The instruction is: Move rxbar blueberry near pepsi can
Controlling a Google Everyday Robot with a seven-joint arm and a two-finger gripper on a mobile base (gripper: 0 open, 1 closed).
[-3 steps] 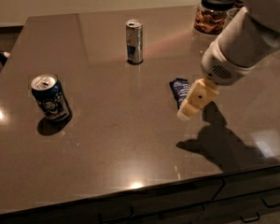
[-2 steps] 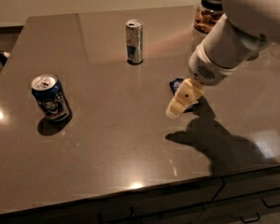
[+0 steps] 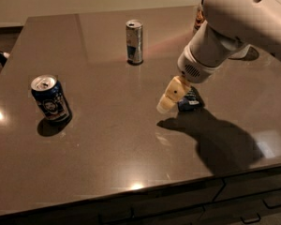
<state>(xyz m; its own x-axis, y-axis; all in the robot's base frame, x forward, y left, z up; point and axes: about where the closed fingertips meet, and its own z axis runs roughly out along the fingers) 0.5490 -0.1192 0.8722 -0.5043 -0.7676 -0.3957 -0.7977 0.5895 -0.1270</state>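
The gripper (image 3: 171,96) is low over the table (image 3: 112,139), just beside and perhaps touching the rxbar blueberry (image 3: 191,101); whether it is spread or clamped cannot be told. The bar, dark blue and partly hidden, lies flat at right of centre, well apart from the upright pepsi can (image 3: 49,97) at left. A slim silver-and-blue can (image 3: 134,41) stands farther back.

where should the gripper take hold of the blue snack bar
Probably across its short width, coming straight down from above: the snack bar lies flat on the table, so only its top and edges are reachable. The gripper hangs close over one end of it.
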